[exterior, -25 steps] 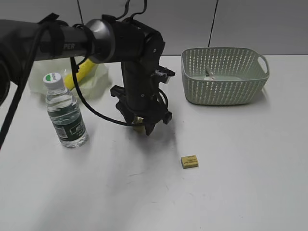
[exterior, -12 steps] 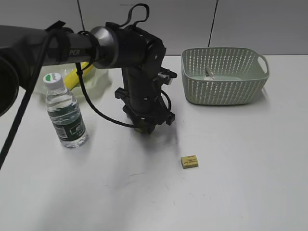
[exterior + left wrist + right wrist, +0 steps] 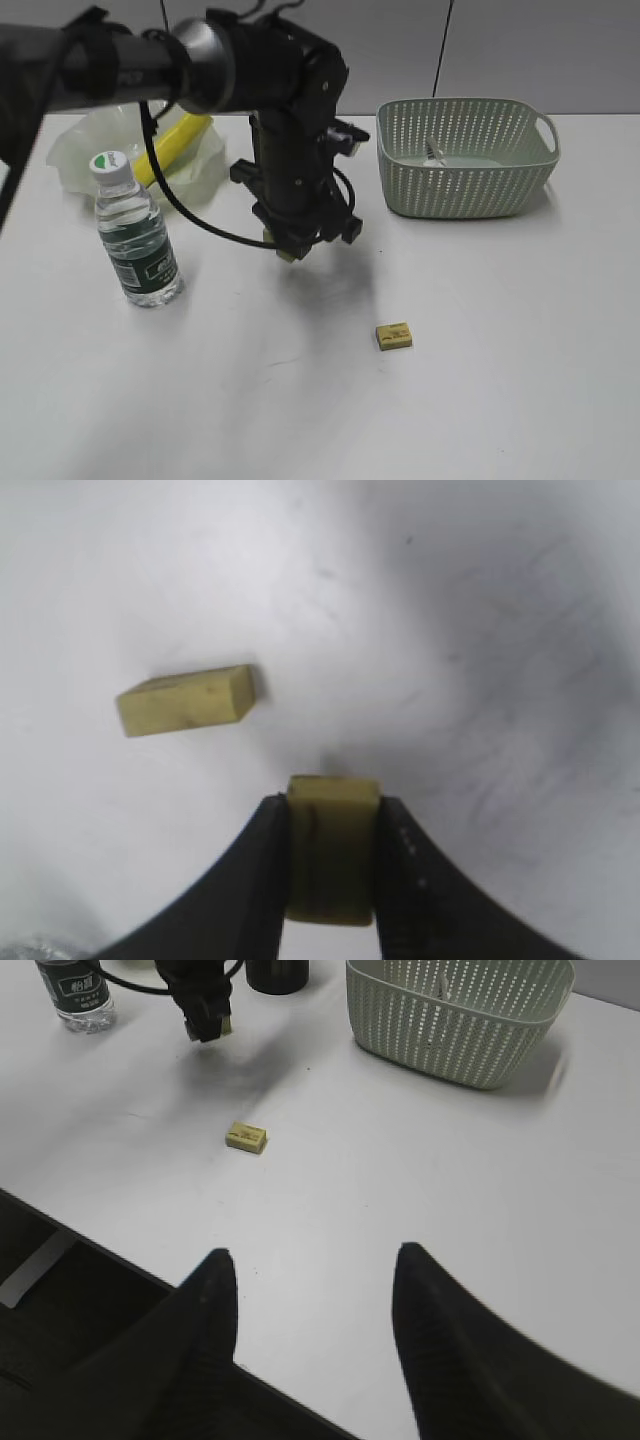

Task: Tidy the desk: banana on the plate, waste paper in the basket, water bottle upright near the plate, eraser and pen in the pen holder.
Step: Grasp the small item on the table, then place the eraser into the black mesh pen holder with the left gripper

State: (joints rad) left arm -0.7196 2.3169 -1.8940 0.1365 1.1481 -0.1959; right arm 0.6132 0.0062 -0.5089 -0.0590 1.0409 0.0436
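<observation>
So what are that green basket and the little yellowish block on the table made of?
The basket looks like matte moulded plastic: even rows of punched holes, smooth rolled rim. The block seems to be dull rubber, probably an eraser: no shine, scuffed marks on top.

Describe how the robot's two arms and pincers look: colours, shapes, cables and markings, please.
The left arm is black, with a silver-grey joint ring, white lettering on its tube and black cables looping around the wrist. Its left pincer has two curved black fingers. The right pincer shows two broad black fingers tapering to points; its arm is out of view.
</observation>
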